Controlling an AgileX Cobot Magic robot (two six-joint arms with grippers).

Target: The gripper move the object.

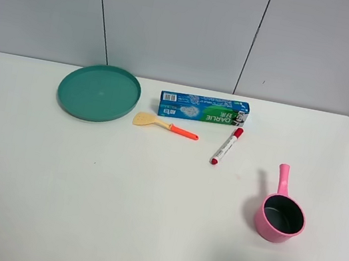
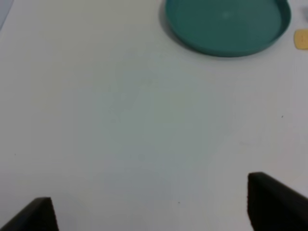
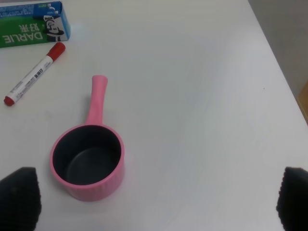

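A: What is close to us on the table (image 1: 47,203)?

B: A pink pot (image 1: 278,218) with a long handle. It sits on the right side, alone.

A: And past it?

B: A pen (image 1: 227,146) with a red cap, and a yellow spatula (image 1: 164,124). Just behind them lies the box (image 1: 204,109). It is long, blue and green. It lies flat near the back, beside the green plate (image 1: 98,92).

A: Is the box hard to pick up?

B: I think it is light and a bit stiff, but thin card can squash. Grab it across the narrow middle, not the ends, and do not squeeze hard.

A: What are the grippers doing?

B: The left gripper (image 2: 149,207) has its fingers (image 2: 274,202) spread apart over bare table. It holds nothing and touches nothing. The right gripper (image 3: 159,202) has its fingers wide apart too, near the pot, with nothing in it.

A: Are they near the box?

B: No. Both are well apart from it.
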